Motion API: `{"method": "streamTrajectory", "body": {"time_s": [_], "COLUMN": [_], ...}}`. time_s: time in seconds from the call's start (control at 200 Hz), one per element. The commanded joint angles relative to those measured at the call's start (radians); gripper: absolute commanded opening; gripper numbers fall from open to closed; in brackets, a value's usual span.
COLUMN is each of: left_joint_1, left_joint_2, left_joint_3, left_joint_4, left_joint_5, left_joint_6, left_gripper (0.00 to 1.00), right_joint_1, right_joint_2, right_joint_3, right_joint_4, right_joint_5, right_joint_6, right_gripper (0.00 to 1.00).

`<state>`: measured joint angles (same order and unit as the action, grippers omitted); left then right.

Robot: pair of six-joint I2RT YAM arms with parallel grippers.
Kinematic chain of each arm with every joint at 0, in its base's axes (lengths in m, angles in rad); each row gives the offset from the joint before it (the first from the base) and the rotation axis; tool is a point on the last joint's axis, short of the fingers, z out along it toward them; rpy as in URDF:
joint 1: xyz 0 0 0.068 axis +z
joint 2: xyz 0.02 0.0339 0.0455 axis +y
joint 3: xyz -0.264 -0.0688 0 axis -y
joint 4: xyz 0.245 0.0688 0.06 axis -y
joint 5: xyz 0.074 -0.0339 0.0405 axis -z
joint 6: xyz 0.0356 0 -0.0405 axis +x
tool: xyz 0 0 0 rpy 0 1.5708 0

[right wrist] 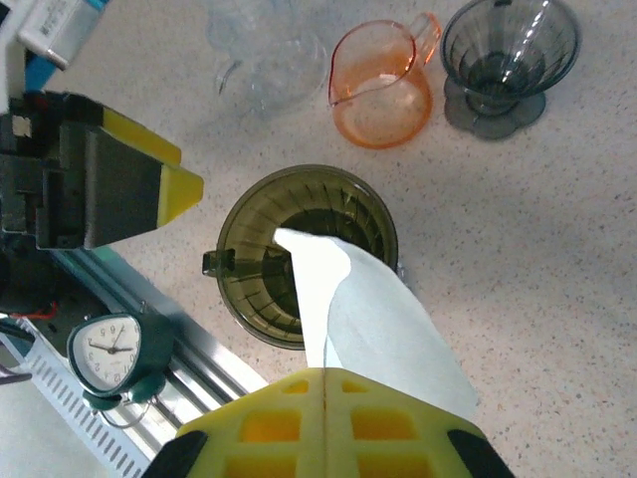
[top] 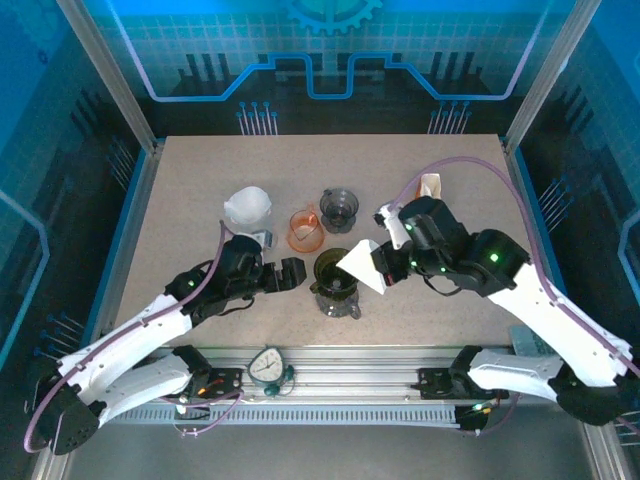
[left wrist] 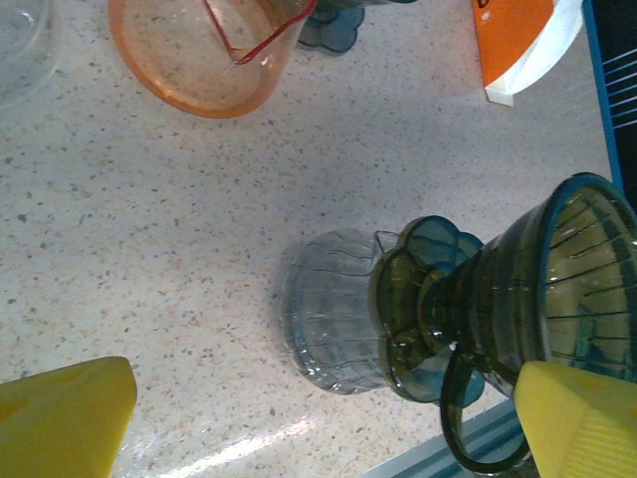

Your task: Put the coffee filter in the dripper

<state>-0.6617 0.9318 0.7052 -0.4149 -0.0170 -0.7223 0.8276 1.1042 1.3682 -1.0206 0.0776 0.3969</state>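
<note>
Writing first: the black print on the orange packet [left wrist: 518,40] is cut off and unreadable; the clock [right wrist: 109,349] face is too small to read; now the arms; right arm bent at the elbow, wrist turned inward, right gripper [right wrist: 326,383] pressed together on the white coffee filter [right wrist: 368,319], whose tip hangs over the mouth of the dripper [right wrist: 304,254] just ahead of the fingertips; left arm stretched low, left gripper [top: 290,274] spread wide, dripper just beside it.
</note>
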Motion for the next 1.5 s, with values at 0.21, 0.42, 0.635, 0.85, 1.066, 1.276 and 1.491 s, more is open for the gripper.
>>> {"method": "streamTrajectory", "body": {"time_s": [0.21,0.42,0.635,0.85,1.066,1.276,1.491], "left_joint_1": [0.007,0.009,0.011,0.012,0.012,0.012,0.013], "left_joint_2": [0.001,-0.002,-0.003,-0.004,-0.002,-0.001,-0.01], "left_joint_3": [0.04,0.049,0.049,0.044,0.041,0.04,0.046], "left_joint_4": [-0.014,-0.015,-0.012,-0.011,0.0,0.01,0.018], "left_joint_5": [0.079,0.094,0.101,0.108,0.116,0.13,0.145], "left_joint_6": [0.032,0.037,0.035,0.034,0.027,0.021,0.012], "left_gripper": [0.99,0.99,0.99,0.99,0.99,0.99,0.99], "right_joint_1": [0.065,0.086,0.105,0.114,0.122,0.122,0.122], "right_joint_2": [0.216,0.317,0.399,0.448,0.461,0.436,0.332], "right_joint_3": [0.186,0.243,0.262,0.253,0.207,0.176,0.131], "right_joint_4": [-0.138,-0.155,-0.15,-0.122,-0.091,-0.069,-0.011], "right_joint_5": [0.011,-0.019,-0.001,-0.004,0.007,0.017,0.057], "right_joint_6": [-0.098,-0.132,-0.153,-0.156,-0.143,-0.129,-0.106], "right_gripper": [0.0,0.0,0.0,0.0,0.08,0.19,0.5]}}
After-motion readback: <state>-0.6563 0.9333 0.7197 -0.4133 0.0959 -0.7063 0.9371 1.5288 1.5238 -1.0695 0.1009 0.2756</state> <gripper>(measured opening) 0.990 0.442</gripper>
